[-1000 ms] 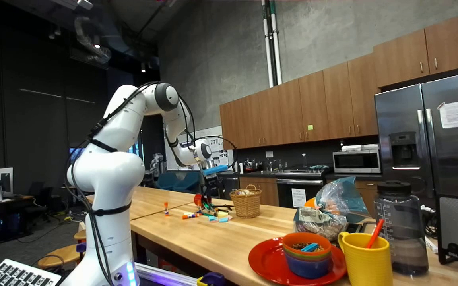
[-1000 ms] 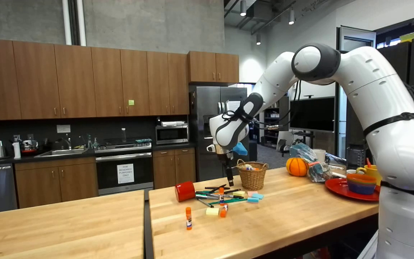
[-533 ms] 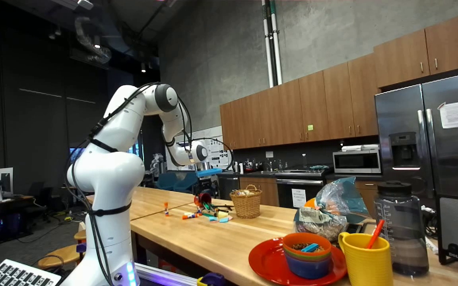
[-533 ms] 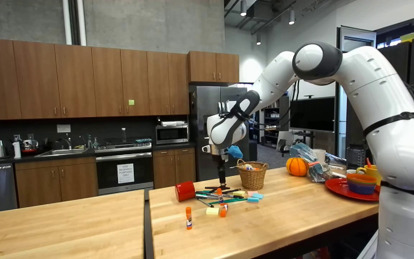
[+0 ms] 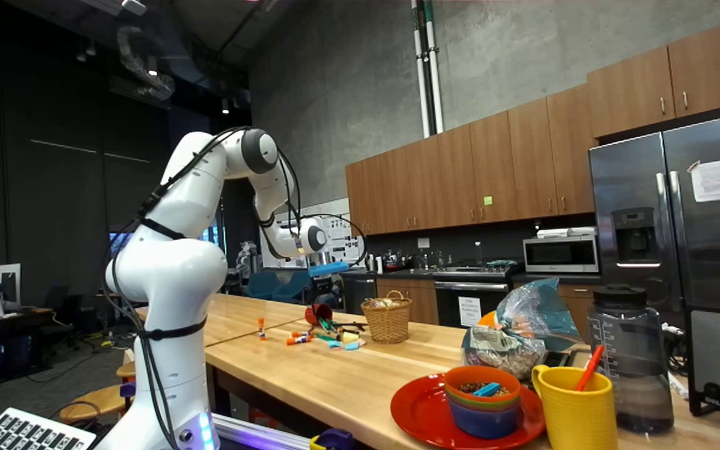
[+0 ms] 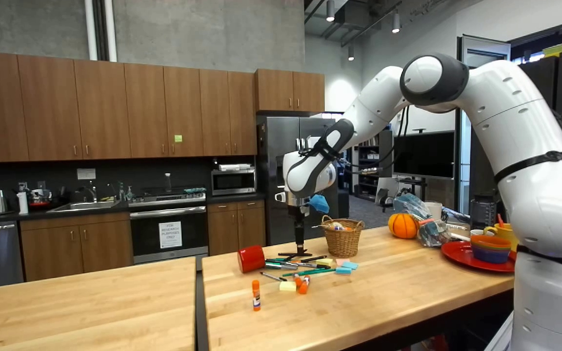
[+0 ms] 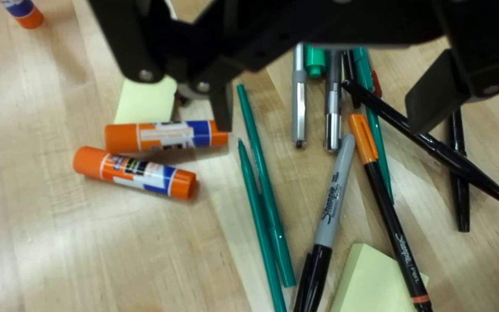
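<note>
My claw (image 7: 325,106) is positioned low over the loose stationery on the bench (image 6: 383,292), jaws wide apart, nothing clamped. One finger (image 7: 222,104) overlaps the end of a glue stick (image 7: 163,135) in the wrist view; contact not confirmed. The other finger (image 7: 431,99) overlaps a black pen (image 7: 457,163); likewise unconfirmed.

In the span between them I note two silver-clipped pens (image 7: 299,99), lying side by side. Nearby lie a grey Sharpie marker (image 7: 330,212), an orange-capped Sharpie pen (image 7: 389,212) crossing a yellow sticky-note pad (image 7: 371,288), and a pair of teal pens (image 7: 267,190). Both exterior views show a red cup (image 6: 250,259) on its side near the pens and a wicker basket (image 6: 342,243) upright beyond them, with items inside.

Assessment: I judge the step in hand to be alignment ahead of a grasp. The next move calls for selecting one item, centring on it and keeping both fingers clear of neighbours before closing; crowding could snag several pieces together.
</note>
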